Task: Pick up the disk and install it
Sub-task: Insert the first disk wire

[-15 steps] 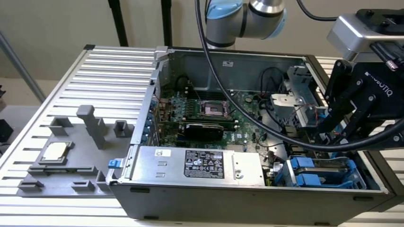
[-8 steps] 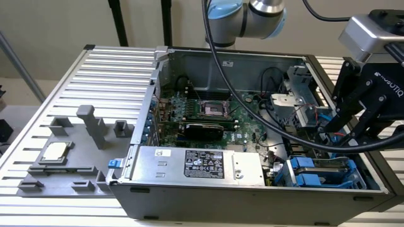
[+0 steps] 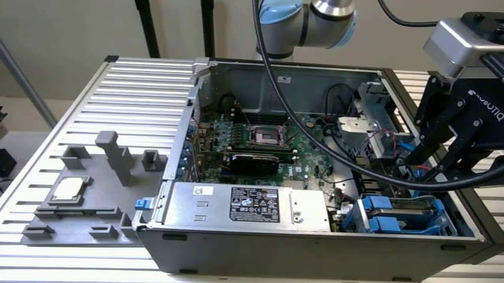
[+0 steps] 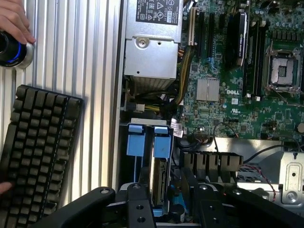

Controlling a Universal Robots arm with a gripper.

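Observation:
The disk sits on edge in the drive bay at the near corner of the open computer case, on the exterior view's right, with blue rails beside it. In the wrist view the disk shows edge-on below two blue tabs. My black gripper hangs a little above that bay, open, with nothing between its fingers. In the wrist view the gripper has its fingers on either side of the disk's slot, apart from the disk.
A silver power supply with a black label lies beside the bay, and the motherboard lies behind it. Black cables cross the case. A small silver chip rests on grey fixtures at the exterior view's left. A keyboard and a person's hand are near the case.

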